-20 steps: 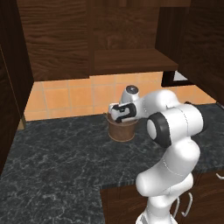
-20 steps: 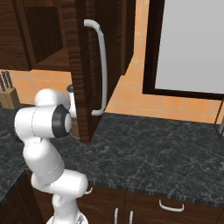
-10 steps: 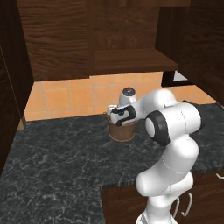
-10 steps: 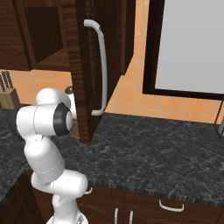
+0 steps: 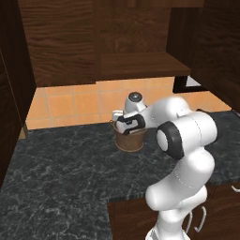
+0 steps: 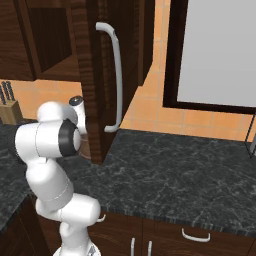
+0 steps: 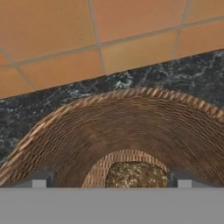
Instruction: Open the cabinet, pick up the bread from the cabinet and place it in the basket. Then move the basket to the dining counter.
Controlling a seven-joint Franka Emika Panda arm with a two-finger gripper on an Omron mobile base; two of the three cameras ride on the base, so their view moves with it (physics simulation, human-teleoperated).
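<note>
The brown woven basket [image 5: 130, 140] stands on the black counter near the tiled wall. My gripper [image 5: 123, 123] hangs right over its rim, pointing down into it, jaws open. In the hand view the bread [image 7: 136, 174], a lumpy brown piece, lies on the floor of the basket [image 7: 131, 118] between my two fingertips [image 7: 39, 181], touching neither; the gripper [image 7: 111, 181] holds nothing. Above, the cabinet stands open, showing its wooden shelf [image 5: 140, 63]. Its door [image 6: 92, 75] with the silver bar handle [image 6: 118, 75] is swung out. The dining counter is out of view.
Black speckled countertop [image 5: 61, 168] stretches in front of and left of the basket. The open door juts over the counter beside my arm. A knife block [image 6: 9, 107] stands at the far left by the wall. Low drawers with curved handles [image 6: 195, 235] sit below.
My hand has drifted a little to the left over the basket. The jaws stayed wide apart and the basket has shifted slightly to the left.
</note>
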